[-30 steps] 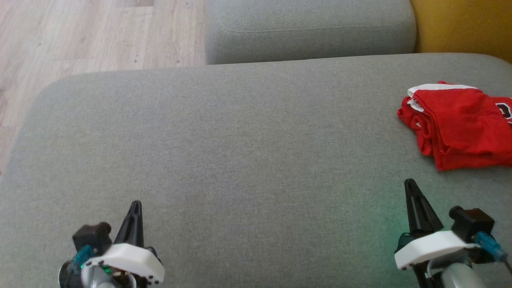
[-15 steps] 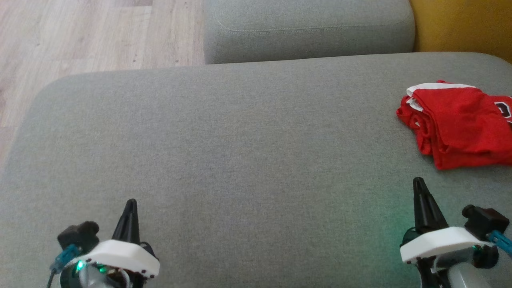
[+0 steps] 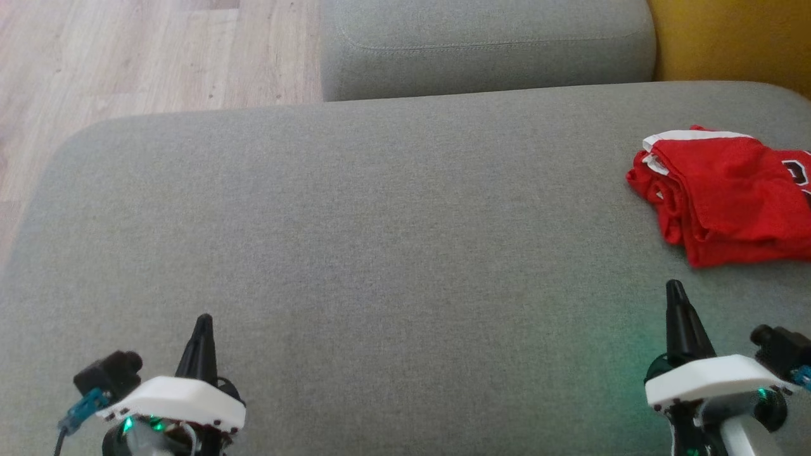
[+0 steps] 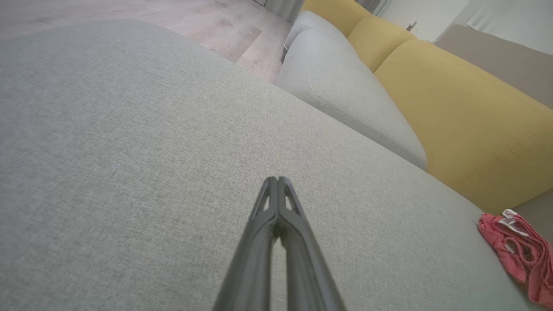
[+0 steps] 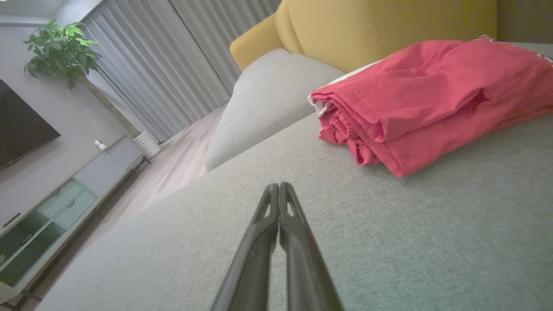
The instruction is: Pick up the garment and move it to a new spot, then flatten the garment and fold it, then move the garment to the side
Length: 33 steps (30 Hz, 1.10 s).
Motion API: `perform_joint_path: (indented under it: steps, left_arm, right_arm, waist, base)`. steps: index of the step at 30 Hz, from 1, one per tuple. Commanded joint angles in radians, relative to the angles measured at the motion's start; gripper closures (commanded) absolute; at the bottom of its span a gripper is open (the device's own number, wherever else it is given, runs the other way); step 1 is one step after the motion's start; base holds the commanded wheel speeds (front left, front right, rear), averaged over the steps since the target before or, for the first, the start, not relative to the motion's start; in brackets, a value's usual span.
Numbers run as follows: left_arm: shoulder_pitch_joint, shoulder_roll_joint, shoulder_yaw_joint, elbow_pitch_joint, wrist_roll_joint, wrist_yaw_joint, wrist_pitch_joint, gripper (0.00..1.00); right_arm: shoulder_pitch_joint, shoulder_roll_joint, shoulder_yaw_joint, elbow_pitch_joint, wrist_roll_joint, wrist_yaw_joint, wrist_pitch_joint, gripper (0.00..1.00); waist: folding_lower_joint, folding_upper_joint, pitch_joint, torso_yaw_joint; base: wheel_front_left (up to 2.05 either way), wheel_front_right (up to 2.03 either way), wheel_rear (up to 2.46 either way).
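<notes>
Lying folded at the far right of the grey cushion (image 3: 380, 221), the red garment (image 3: 728, 196) appears already set aside. Left gripper (image 3: 203, 320) and right gripper (image 3: 674, 288) sit closed, empty, at the cushion's near edge; recommend withdrawing clear, leaving folds undisturbed.

garment (image 3: 728, 196) red w/ white trim; seat cushion (image 3: 380, 253) grey weave; backrest (image 5: 389, 26) mustard yellow; floor (image 3: 127, 57) pale wood; gripper fingers (image 5: 278, 203) black.

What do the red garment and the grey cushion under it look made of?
The garment looks like thin matte cloth, perhaps synthetic sportswear: soft folds, gathered waistband, white trim. The cushion looks like coarse woven upholstery, matte, with a visible weave grain.
</notes>
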Motion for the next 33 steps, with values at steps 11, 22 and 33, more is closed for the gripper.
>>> perform_joint_path:
  steps: [11,22,33]
  left_arm:
    - [-0.064,0.003,0.046,-0.045,-0.145,-0.017,0.035,1.00]
    - [-0.069,0.000,0.067,-0.055,-0.266,-0.028,0.067,1.00]
    - [-0.074,-0.004,0.087,-0.065,-0.387,-0.038,0.099,1.00]
  right_arm:
    - [-0.057,0.004,-0.023,-0.049,0.146,0.003,0.039,1.00]
    - [-0.060,0.011,-0.041,-0.059,0.267,0.004,0.071,1.00]
    - [-0.062,0.019,-0.059,-0.069,0.387,0.004,0.103,1.00]
  waist:
    - [0.0000,0.0000,0.001,-0.003]
    - [0.0000,0.0000,0.003,-0.006]
    - [0.0000,0.0000,0.004,-0.008]
  base:
    - [0.00,0.00,0.00]
    - [0.00,0.00,0.00]
    - [0.00,0.00,0.00]
